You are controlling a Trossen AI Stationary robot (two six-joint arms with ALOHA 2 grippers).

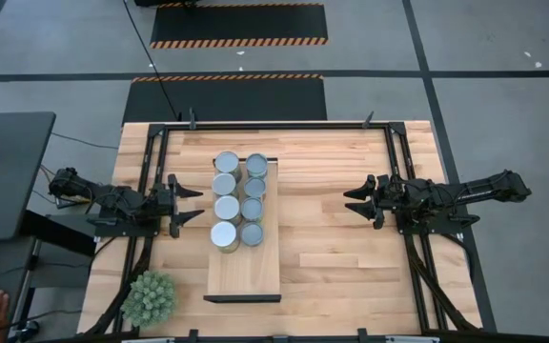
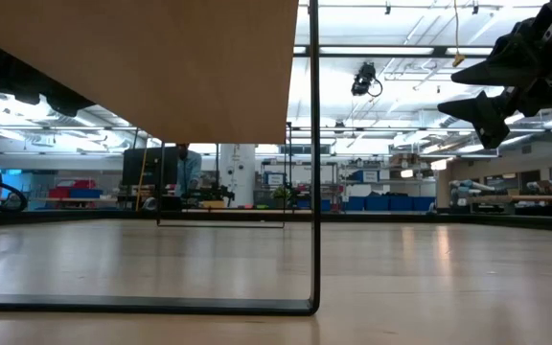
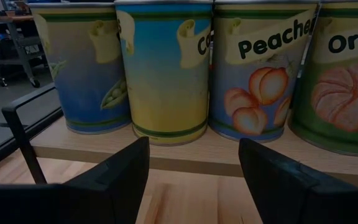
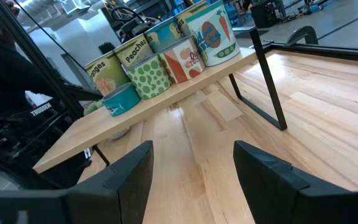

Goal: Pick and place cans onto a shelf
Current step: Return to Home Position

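I count eight cylindrical metal cans (image 1: 227,208) with round silvery tops and glossy printed labels. They stand upright in two rows of four on the shelf (image 1: 246,272), crowded toward the end away from the spiky green plant (image 1: 150,297). The shelf is a smooth, pale wooden board on thin dark metal legs, raised above the planked wooden surface (image 1: 341,257). My left pincer (image 1: 192,204) is just beside the cans, its fingers spread wide and gripping nothing. My right pincer (image 1: 354,202) hangs well apart on the opposite side, also spread and empty.
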